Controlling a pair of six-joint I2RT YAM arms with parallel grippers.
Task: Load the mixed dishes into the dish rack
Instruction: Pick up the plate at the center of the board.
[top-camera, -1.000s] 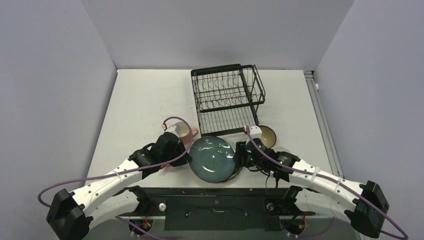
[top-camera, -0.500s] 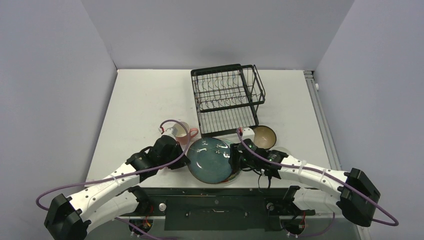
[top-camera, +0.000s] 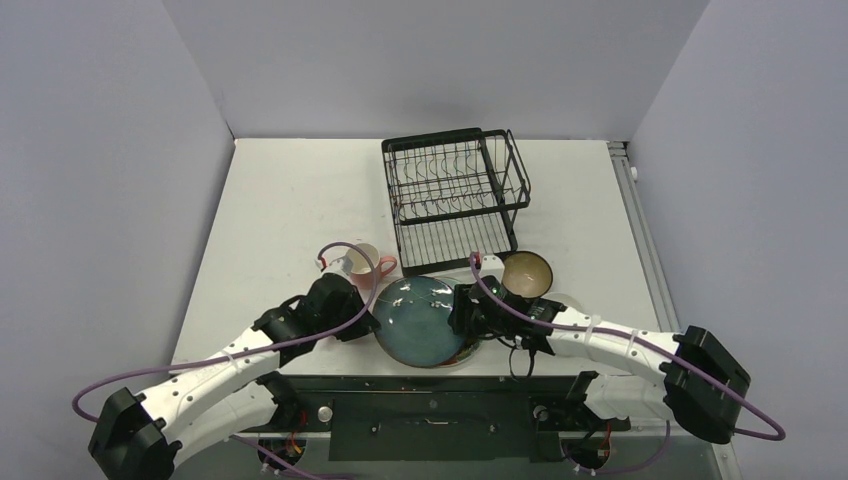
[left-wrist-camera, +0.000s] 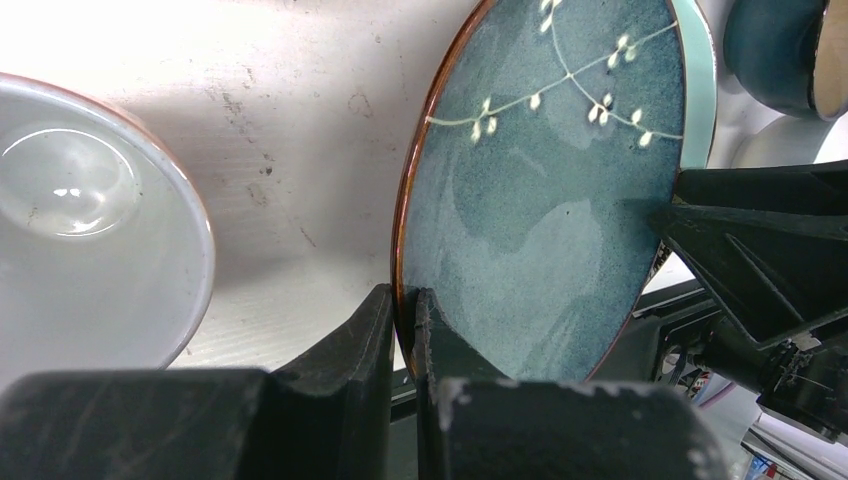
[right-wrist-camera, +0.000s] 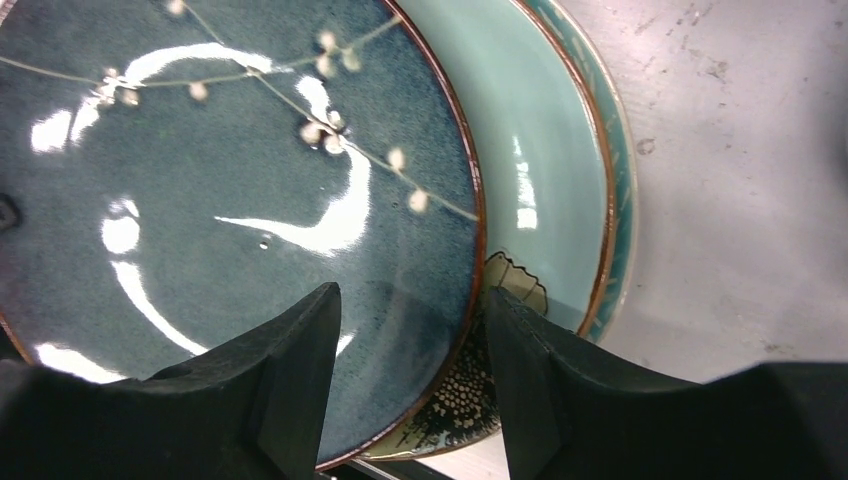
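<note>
The dark teal plate (top-camera: 425, 322) with a white sprig pattern lies on top of a light green plate (right-wrist-camera: 545, 190) near the table's front edge. My left gripper (top-camera: 365, 322) is shut on the teal plate's (left-wrist-camera: 540, 190) left rim, one finger above it and one below (left-wrist-camera: 405, 312). My right gripper (top-camera: 462, 318) is open at the plate's right side. Its fingers (right-wrist-camera: 410, 385) straddle the teal plate's (right-wrist-camera: 230, 200) brown rim without pinching it. The black wire dish rack (top-camera: 455, 195) stands behind, with no dishes showing in it.
A pink mug (top-camera: 362, 262) stands just behind my left gripper, and its white inside (left-wrist-camera: 80, 220) fills the left of the left wrist view. A brown bowl (top-camera: 527, 272) sits right of the plates, in front of the rack. Grey walls enclose the table.
My right arm has slid left until its open fingers straddle the teal plate's right rim. The left gripper has kept its hold on the left rim, with the plate shifted slightly left.
</note>
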